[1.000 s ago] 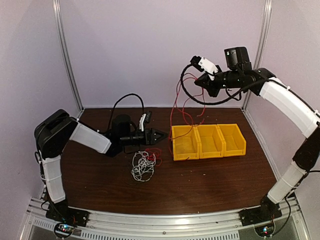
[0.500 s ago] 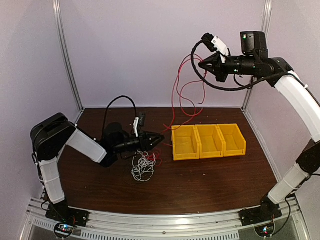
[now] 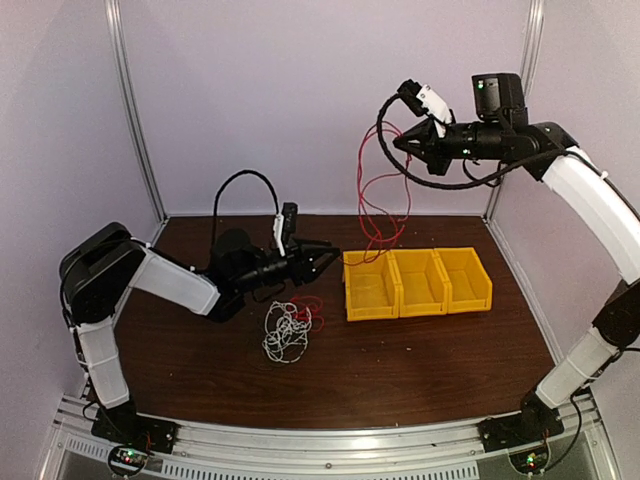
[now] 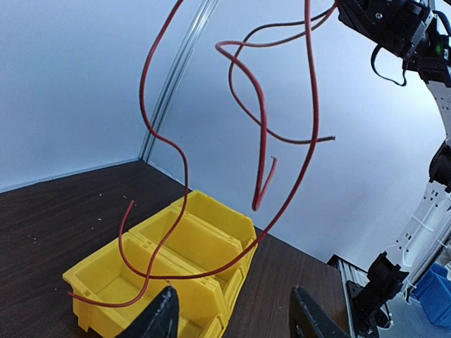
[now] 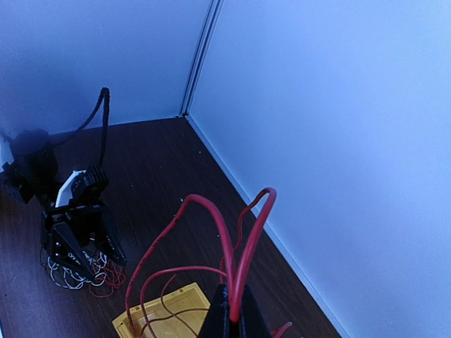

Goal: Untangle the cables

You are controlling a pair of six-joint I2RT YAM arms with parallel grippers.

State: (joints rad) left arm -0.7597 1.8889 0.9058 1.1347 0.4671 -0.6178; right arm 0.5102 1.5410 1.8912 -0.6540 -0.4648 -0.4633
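Observation:
My right gripper (image 3: 398, 142) is high above the back of the table, shut on the red cable (image 3: 366, 200). That cable hangs in long loops down to the left yellow bin (image 3: 372, 290). In the right wrist view the red cable (image 5: 243, 260) is pinched between the closed fingers of the right gripper (image 5: 232, 313). The white cable (image 3: 286, 333) lies in a loose clump on the table, with a few red strands (image 3: 311, 304) beside it. The left gripper (image 3: 322, 260) hovers part open well above the table, holding nothing. Its wrist view shows the red cable (image 4: 311, 120) dangling ahead of the left gripper (image 4: 232, 322). I cannot make out a black cable other than the arms' own.
Three joined yellow bins (image 3: 417, 282) stand right of the table's middle; the same bins (image 4: 197, 246) lie just ahead of the left fingers. Thick black arm cables loop over the left arm (image 3: 240, 190) and round the right wrist (image 3: 400, 165). White walls close the back and both sides.
The right gripper rose with the red cable, then settled slightly lower and to the left, and the cable's lower loops lifted toward the bins. The left gripper tilted up a little.

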